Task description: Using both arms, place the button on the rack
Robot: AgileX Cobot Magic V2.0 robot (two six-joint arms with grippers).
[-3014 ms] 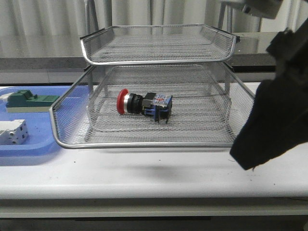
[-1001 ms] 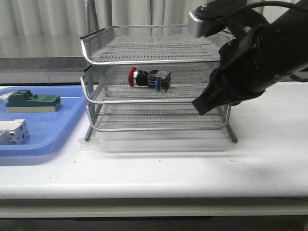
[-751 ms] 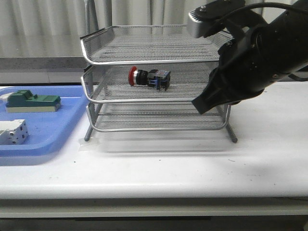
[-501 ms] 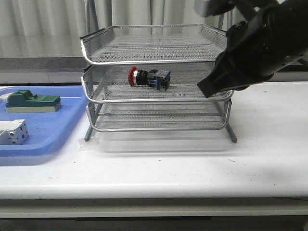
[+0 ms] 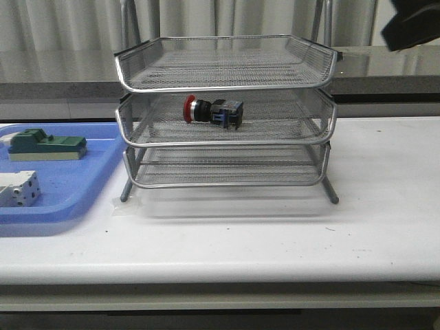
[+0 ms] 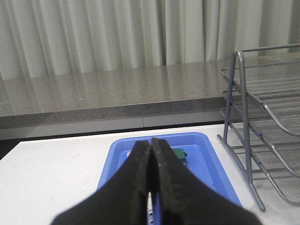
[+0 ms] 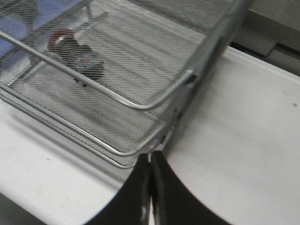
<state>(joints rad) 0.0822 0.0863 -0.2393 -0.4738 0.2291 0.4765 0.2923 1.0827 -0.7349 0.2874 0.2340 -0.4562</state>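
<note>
Pale curtains back a white worktop (image 5: 275, 234) where the button (image 5: 213, 111) lies on its side in the rack's (image 5: 227, 86) middle tray. Left hand (image 6: 151, 187) and right hand (image 7: 150, 187) are both pressed together, empty. Best practice now: retreat clear of the wire frame.

The white table (image 5: 275, 240) carries the rack (image 5: 227, 137) and a blue tray (image 5: 69, 199).
</note>
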